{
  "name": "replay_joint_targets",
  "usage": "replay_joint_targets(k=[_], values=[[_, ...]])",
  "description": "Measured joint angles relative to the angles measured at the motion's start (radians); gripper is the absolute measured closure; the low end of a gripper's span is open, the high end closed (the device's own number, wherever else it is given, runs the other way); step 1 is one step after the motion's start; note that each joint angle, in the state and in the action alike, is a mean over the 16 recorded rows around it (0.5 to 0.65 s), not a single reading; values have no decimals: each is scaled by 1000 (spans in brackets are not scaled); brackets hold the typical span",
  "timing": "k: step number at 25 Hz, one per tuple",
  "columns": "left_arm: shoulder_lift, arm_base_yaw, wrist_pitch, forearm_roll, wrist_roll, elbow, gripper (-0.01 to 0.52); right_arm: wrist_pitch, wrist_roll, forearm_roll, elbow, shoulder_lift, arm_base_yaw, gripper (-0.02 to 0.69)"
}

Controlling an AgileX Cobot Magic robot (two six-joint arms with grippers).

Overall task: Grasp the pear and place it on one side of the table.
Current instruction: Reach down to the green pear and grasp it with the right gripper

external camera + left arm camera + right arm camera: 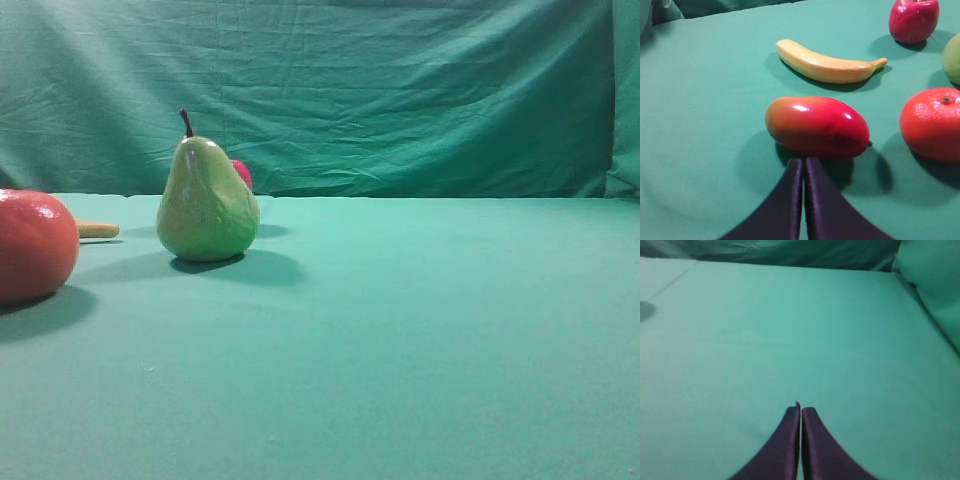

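Standing upright on the bench [420, 330], left of centre and toward the far edge, the pear [207, 201] is untouched. Left end effector [804, 162] closed, empty, near a mango [817, 126]. Right end effector [800, 409] closed, empty

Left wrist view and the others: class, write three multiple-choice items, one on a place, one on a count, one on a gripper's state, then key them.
1. In the left wrist view, what lies nearest the left gripper?
A. banana
B. mango
C. apple

2. How many fruits show in that view?
A. three
B. four
C. five

3. How is the right gripper?
A. shut, holding nothing
B. open
C. shut on the pear

Key: 1 B, the mango lies just past the fingertips. 2 C: banana, mango, apple, tomato, pear edge. 3 A, fingers together over bare table.
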Motion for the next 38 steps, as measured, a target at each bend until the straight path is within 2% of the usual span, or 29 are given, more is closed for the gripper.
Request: replay_joint_targets(k=[10, 17, 24, 30, 34, 38], values=[[0, 0, 0, 0, 0, 0, 514, -172, -4, 254, -39, 13, 4, 665], [0, 0, 0, 0, 0, 0, 514, -107, -60, 324, -147, 110, 24, 665], [0, 0, 0, 0, 0, 0, 514, 3, -223, 340, -307, 318, 48, 665], [0, 0, 0, 0, 0, 0, 514, 63, -430, 351, -449, 571, 102, 665], [0, 0, 0, 0, 0, 0, 514, 52, -559, 353, -538, 762, 181, 659], [0, 0, 0, 0, 0, 0, 514, 4, -640, 354, -624, 958, 290, 611]])
